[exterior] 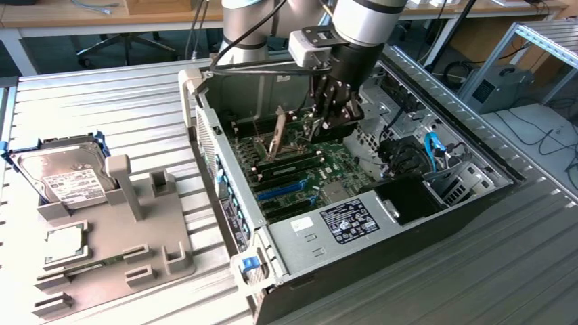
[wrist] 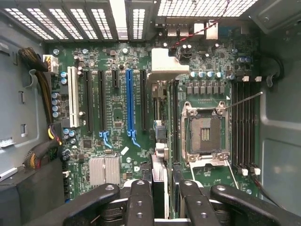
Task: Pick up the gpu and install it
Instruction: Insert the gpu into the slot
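The gripper (exterior: pixel 327 124) hangs inside the open computer case (exterior: pixel 470 193), its jaws clamped on the gpu (wrist: pixel 160 141) — held edge-down above the motherboard (wrist: pixel 117 117). Doing it well likely means keeping the card square and parallel to the blue slot (wrist: pixel 130 106) at about nine o'clock of it — no tilt.

The motherboard (wrist: pixel 117 113) is green, with a blue slot (wrist: pixel 130 103), a white slot (wrist: pixel 73 96) and black slots (wrist: pixel 101 101). The gripper (wrist: pixel 162 197) is black, the case (exterior: pixel 298 257) silver-grey. The drive (exterior: pixel 63 177) is silver with a white label, on a grey tray (exterior: pixel 153 237).
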